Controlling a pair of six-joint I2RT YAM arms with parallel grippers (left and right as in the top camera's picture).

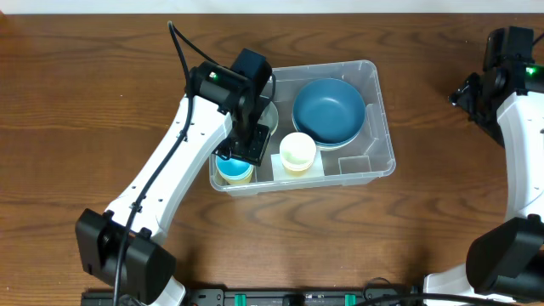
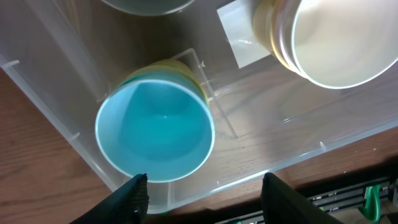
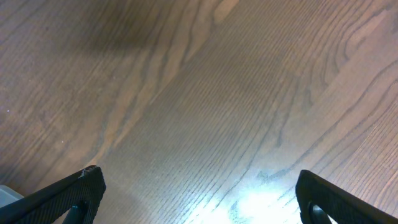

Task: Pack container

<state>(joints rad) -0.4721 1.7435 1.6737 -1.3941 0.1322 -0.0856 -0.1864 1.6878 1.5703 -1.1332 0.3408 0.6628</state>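
1. Hovered above the blue cup [image 2: 155, 127] in the near-left corner of the container [image 1: 380, 102], mid table [image 1: 85, 85], with left gripper [image 2: 205, 196] spread wide, gripping nothing.
2. Parked right gripper [image 3: 202, 196] aside, open and empty.
3. Likely the placing step; next called for a straight lift clear.

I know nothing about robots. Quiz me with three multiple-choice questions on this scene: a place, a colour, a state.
1. Where is the dark blue bowl? A) on a shelf B) inside the container C) on the floor
2. The cup below the left fingers is: A) red B) black C) light blue
3. The right fingers are: A) open, empty B) shut on a cup C) shut on a bowl
Answers: B, the clear walls surround it; C, its inside is light blue; A, they spread over the table.
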